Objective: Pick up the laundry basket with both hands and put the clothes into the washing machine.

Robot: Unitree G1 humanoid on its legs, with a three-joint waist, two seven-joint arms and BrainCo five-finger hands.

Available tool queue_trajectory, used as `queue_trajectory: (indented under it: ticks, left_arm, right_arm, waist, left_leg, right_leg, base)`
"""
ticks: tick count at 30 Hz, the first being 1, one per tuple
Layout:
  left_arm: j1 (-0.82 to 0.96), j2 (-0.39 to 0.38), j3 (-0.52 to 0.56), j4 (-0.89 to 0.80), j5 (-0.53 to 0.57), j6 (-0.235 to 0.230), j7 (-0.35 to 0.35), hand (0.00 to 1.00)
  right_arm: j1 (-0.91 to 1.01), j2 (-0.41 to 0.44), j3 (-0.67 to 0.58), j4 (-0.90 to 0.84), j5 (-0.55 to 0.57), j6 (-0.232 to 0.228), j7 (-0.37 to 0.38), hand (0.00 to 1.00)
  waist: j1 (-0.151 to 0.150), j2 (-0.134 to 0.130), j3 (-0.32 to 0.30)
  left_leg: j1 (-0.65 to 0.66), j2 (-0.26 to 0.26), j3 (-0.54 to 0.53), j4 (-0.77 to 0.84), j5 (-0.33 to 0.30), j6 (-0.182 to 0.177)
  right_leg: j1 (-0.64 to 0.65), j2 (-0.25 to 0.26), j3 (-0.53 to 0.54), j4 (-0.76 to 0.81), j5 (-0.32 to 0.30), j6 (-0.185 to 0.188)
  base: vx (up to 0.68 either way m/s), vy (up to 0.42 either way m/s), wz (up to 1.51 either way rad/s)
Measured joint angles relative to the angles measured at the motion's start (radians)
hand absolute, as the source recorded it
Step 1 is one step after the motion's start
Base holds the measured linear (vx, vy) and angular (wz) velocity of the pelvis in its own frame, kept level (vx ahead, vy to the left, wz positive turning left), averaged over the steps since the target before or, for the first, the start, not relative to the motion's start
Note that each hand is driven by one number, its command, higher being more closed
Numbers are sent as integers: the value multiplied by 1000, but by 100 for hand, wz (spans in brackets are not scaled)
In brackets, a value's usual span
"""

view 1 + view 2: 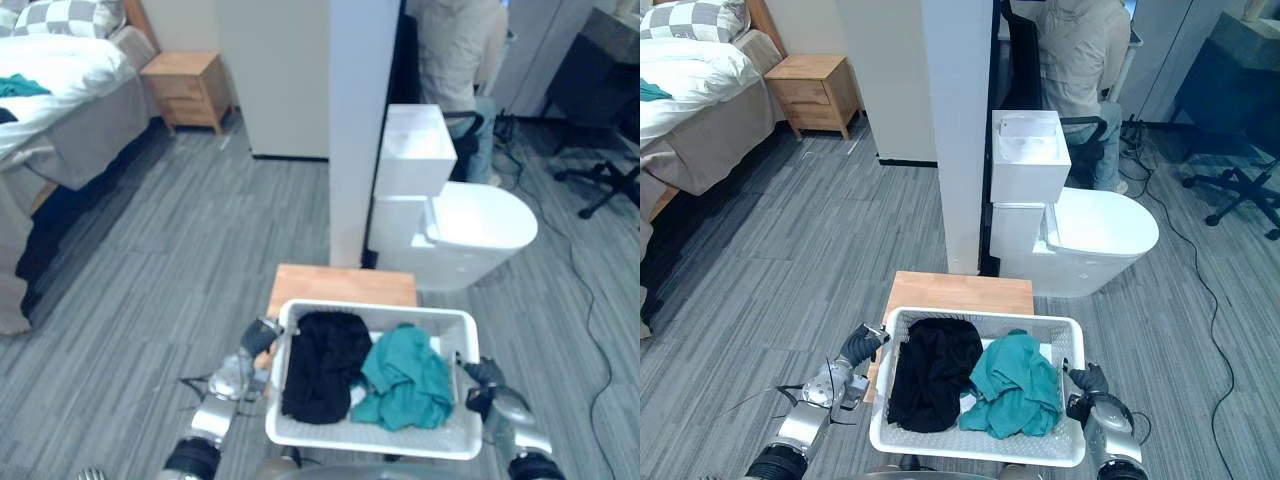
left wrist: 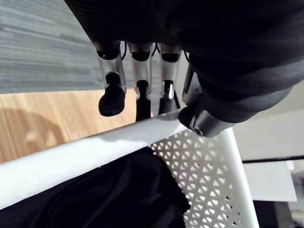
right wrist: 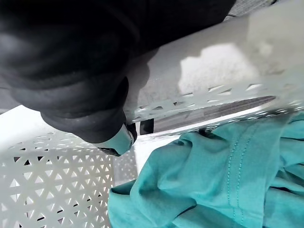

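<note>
- Now, we judge the step to be the two-handed lift of the laundry basket, which sits over the near edge of the wooden stool.
- We should raise both sides level, so the black garment and teal garment cannot slide.
- Left hand: fingers curled under the left rim, thumb on top, clamping it.
- Right hand: thumb hooked over the right rim; its fingers are hidden.

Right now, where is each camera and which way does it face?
Left eye: head, looking down at the basket over a stand; left hand and right hand at its sides.
Right eye: beside it, same scene.
Left wrist: along the left hand gripping the basket; black cloth inside.
Right wrist: along the right hand at the basket; teal cloth inside.
All share the basket.
</note>
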Motion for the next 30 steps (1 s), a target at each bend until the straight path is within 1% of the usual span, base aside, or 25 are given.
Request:
queue_trajectory:
  ticks: [4, 8, 17, 23, 27, 28, 29, 30]
  left_arm:
    - [0, -9, 5, -1, 0, 1, 4, 100]
    - [0, -18, 28, -30, 3, 1, 24, 100]
    - [-6, -18, 33, -11, 14, 0, 40, 100]
    - [-87, -18, 20, 145, 30, 3, 43, 100]
    - [-202, -13, -15, 280, 39, 15, 62, 100]
    - [-224, -11, -17, 301, 43, 16, 70, 100]
    - [-255, -6, -19, 319, 45, 21, 83, 100]
    - [-272, -4, -19, 328, 45, 23, 88, 100]
  right_arm:
    - [8, 1, -3, 0, 2, 0, 0, 100]
    - [8, 15, -8, 0, 29, 0, -2, 100]
    - [6, 32, -9, 33, 35, -1, -5, 100]
    - [-23, 24, 0, 100, 37, -1, -10, 100]
    - [-95, 8, 17, 183, 38, 1, -27, 100]
    - [-122, 4, 23, 200, 39, 1, -29, 100]
    - [-159, -3, 34, 211, 40, 1, -37, 100]
    - [-177, -8, 41, 214, 42, 1, -44, 100]
  waist:
    - [-1, 0, -5]
    - [-3, 0, -7]
    - [-3, 0, -8]
    - [-3, -2, -9]
    - [-8, -2, -8]
    - [-13, -2, -4]
    - [-25, -1, 7]
    - [-27, -1, 20]
  left_leg:
    - [15, -1, 0, -21, 11, 3]
    - [15, -2, -3, -28, 12, 3]
    - [15, -4, -6, -31, 12, 4]
    - [-1, -6, -5, -31, 12, 4]
    - [-53, -8, -4, -29, 27, 6]
    - [-71, -9, -3, -29, 34, 9]
    - [-92, -10, -3, -27, 41, 11]
    - [-96, -10, -3, -26, 43, 11]
  right_leg:
    - [2, 1, 0, 0, 1, -2]
    - [2, 2, -2, 0, 2, -3]
    - [0, 2, -4, 0, 1, -2]
    - [-18, 1, -2, 0, 2, -2]
    - [-71, 0, 1, 0, 15, -7]
    - [-89, 0, 2, 0, 23, -12]
    - [-110, -1, 3, 0, 33, -13]
    - [-115, -1, 3, 1, 37, -13]
  base:
    - [8, -2, 0]
    - [8, -1, 0]
    - [3, 0, 0]
    - [-15, -3, -1]
    - [-39, -11, -2]
    - [-40, 4, -2]
    - [-40, 8, -1]
    - [-50, 17, -5]
